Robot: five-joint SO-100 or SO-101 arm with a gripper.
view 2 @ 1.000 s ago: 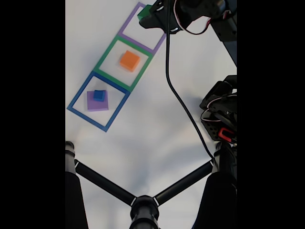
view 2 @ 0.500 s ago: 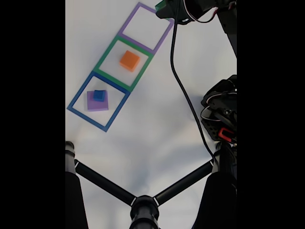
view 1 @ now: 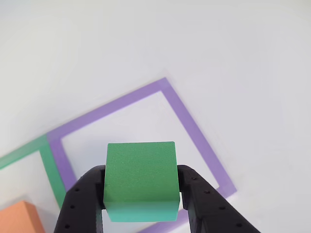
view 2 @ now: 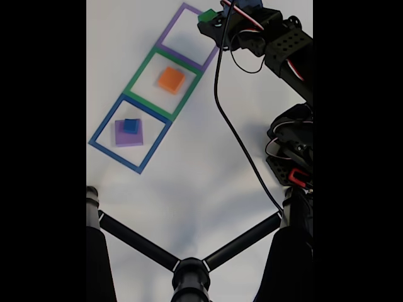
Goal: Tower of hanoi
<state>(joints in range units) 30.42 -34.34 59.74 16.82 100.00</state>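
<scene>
Gripper (view 1: 141,204) clamped on green cube (view 1: 141,182), one black finger each side, pressing flat left/right faces. Cube held off the sheet, level, no visible tilt. In fixed view it hangs at far end, over the right edge of purple square (view 2: 165,33), cube (view 2: 206,16) just ahead of gripper (view 2: 212,19).

Handling, my read: cube looks like foam or light printed plastic, matte, slightly grainy faces, so light and not slippery. Edges crisp, no squash showing at the fingers, so stiff enough. Not fragile. Best hold is what I've got: opposite flat faces, mid-height, leaving bottom free to seat. Top-stack pieces get smaller, so hold needs centring before release.

Other pieces, fixed view: orange block (view 2: 171,80) inside green square (view 2: 140,77), middle. Purple slab (view 2: 118,134) w/ small blue cube (view 2: 131,126) stacked on it, inside blue square (view 2: 102,131), nearest. Purple square is bare inside.

Surface: plain white sheet (view 2: 189,176), flat, three taped/printed outlines in a diagonal row, each touching the next. Mild glare, soft shadows. Wrist-side view blurs toward far edge.

Room: black cable (view 2: 233,126) runs from arm across sheet to the near right; passes right by purple square's right corner and could drag. Arm base (view 2: 293,148) right side. Black tripod legs (view 2: 145,245) near edge.
</scene>
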